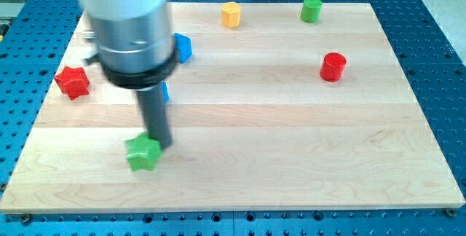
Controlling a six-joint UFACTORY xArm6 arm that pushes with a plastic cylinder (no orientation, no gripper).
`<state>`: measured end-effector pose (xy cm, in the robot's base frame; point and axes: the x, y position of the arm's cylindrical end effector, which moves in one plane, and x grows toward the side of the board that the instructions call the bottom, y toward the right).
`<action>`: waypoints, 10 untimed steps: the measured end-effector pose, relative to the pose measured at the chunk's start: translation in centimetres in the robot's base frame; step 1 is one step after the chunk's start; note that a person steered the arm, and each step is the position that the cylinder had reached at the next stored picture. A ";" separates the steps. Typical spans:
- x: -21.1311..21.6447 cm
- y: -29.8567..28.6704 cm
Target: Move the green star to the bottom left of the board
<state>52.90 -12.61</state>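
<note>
The green star (142, 154) lies on the wooden board (291, 141) at the view's lower left. My tip (161, 146) is at the star's upper right edge, touching or almost touching it. The arm's wide grey body (129, 25) hangs above at the view's upper left and hides part of the board behind it.
A red star (73, 81) sits at the left edge. Two blue blocks (182, 47) (164, 92) show partly behind the arm. A yellow block (231, 14) and a green cylinder (312, 9) stand near the top edge. A red cylinder (333, 67) is at the right.
</note>
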 end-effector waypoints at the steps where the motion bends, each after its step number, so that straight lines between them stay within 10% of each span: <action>1: 0.0 -1.8; 2: 1.3 5.9; 4: 3.6 -5.4; 8: -0.2 -7.8; 10: 4.3 1.7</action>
<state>57.20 -10.91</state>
